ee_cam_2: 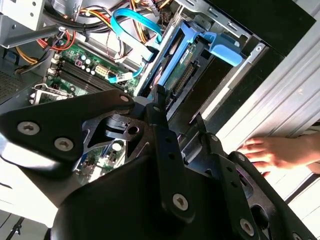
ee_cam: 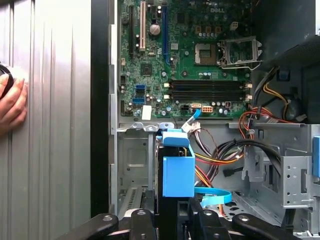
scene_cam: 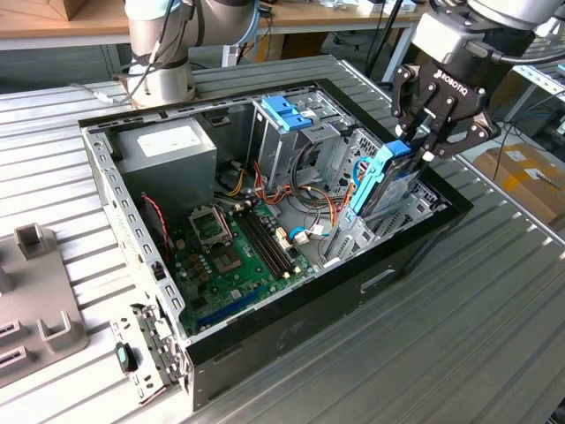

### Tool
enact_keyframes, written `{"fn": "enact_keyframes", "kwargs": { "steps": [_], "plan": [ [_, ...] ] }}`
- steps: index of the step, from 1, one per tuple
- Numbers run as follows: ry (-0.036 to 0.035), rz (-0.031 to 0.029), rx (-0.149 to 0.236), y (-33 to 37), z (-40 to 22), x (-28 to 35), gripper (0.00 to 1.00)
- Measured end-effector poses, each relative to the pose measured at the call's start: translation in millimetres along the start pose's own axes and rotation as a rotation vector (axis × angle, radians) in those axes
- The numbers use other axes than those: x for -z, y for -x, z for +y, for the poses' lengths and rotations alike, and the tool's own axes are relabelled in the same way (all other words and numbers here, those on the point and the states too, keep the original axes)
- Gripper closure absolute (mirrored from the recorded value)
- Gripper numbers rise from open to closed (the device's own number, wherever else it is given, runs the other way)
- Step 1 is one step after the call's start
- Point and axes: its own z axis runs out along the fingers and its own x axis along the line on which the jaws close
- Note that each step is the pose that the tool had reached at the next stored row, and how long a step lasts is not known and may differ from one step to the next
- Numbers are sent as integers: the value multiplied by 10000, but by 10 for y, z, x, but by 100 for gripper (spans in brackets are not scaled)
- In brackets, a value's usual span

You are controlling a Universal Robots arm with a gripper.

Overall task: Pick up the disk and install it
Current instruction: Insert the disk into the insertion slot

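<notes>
**Tool state.** The gripper [scene_cam: 422,150] has its black, angular metal fingers drawn narrow and clamped on the upper end of the disk [scene_cam: 384,179], one finger on either side.

**Disk position and orientation.** The disk stands on edge directly below the fingertips. Its long axis runs straight down from the tool into the case [scene_cam: 265,353]. The lower end sits in the sheet-metal drive bay [scene_cam: 408,196].

**Materials and shapes.**
- The disk is a flat rectangular body framed by light-blue plastic carrier rails [scene_cam: 366,187].
- The case is a black, open-topped box with bare grey steel inner walls.
- A green motherboard [ee_cam: 190,60] lies flat on the case floor, beyond the disk as seen from the tool.
- Orange, red and yellow wires [ee_cam: 220,160] and a flat blue cable [ee_cam_2: 132,25] run beside the bay.

**Surface and surroundings.** The case rests on a table [scene_cam: 459,336] of ribbed aluminium profiles. A person's hand [ee_cam: 12,102] lies on that table outside the case wall. A wooden bench [scene_cam: 53,26] stands behind the table.
</notes>
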Motion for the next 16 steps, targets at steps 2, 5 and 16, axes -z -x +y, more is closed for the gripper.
{"fn": "enact_keyframes", "kwargs": {
  "steps": [2, 5, 16],
  "plan": [
    [0, -1, 0, 0, -1, -62, 65],
    [0, 0, 0, -1, -1, -122, 65],
    [0, 1, 0, -2, -2, -324, 65]
  ]
}}
